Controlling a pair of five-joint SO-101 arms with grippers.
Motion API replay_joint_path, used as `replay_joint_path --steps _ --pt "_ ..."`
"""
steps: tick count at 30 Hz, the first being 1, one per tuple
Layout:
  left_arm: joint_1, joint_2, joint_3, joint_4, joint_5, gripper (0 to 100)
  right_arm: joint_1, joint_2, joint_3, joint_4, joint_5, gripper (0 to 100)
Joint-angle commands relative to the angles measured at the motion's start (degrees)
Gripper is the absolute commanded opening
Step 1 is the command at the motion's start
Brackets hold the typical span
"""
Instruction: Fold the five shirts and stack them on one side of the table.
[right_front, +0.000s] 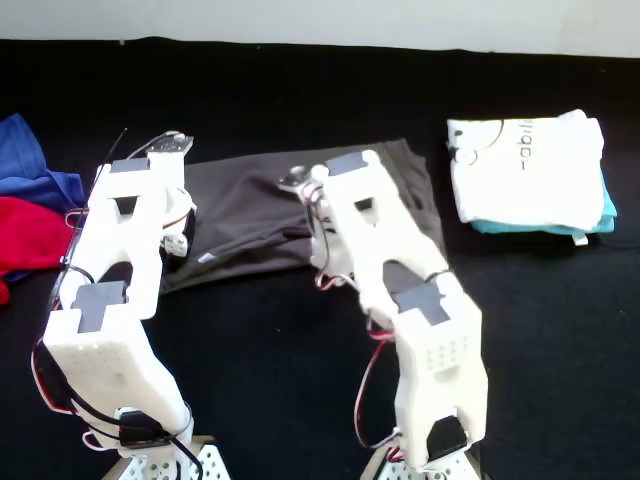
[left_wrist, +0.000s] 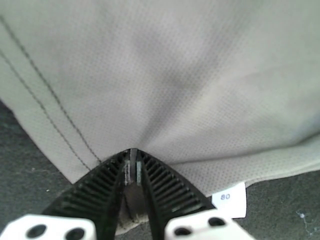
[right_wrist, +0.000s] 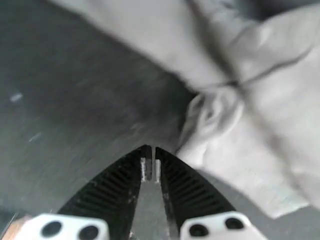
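Note:
A dark grey shirt (right_front: 250, 210) lies spread in the middle of the black table, between my two arms. My left gripper (left_wrist: 132, 161) is shut on the shirt's hemmed edge (left_wrist: 175, 75), close to a small white tag (left_wrist: 229, 199), and cloth is pinched between its fingers. My right gripper (right_wrist: 150, 161) is shut just above the black table, right beside a bunched fold of the grey shirt (right_wrist: 210, 120), with no cloth seen between its tips. A folded white shirt (right_front: 525, 165) lies on a folded teal shirt (right_front: 540, 227) at the right side.
A crumpled blue shirt (right_front: 25, 160) and a red shirt (right_front: 30, 235) lie at the left edge of the table. The black table (right_front: 280, 360) is bare in front of the grey shirt, between the two arm bases.

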Motion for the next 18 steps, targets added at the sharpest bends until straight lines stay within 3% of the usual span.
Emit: replay_joint_path --steps 1,6,11,18 --pt "0.4 0.5 -1.0 -1.8 0.4 1 0.1 -9.8 -5.4 2.2 0.7 2.6" --pt "0.5 0.5 -1.1 -1.9 0.4 1 6.2 -12.9 -9.5 -9.9 1.1 2.6" --pt "0.5 0.5 -0.9 -2.5 0.4 1 5.7 -5.5 -6.0 -28.4 1.1 2.6" --pt "0.5 0.5 -0.8 -2.5 0.4 1 2.8 8.0 -15.3 -32.7 1.1 2.6"
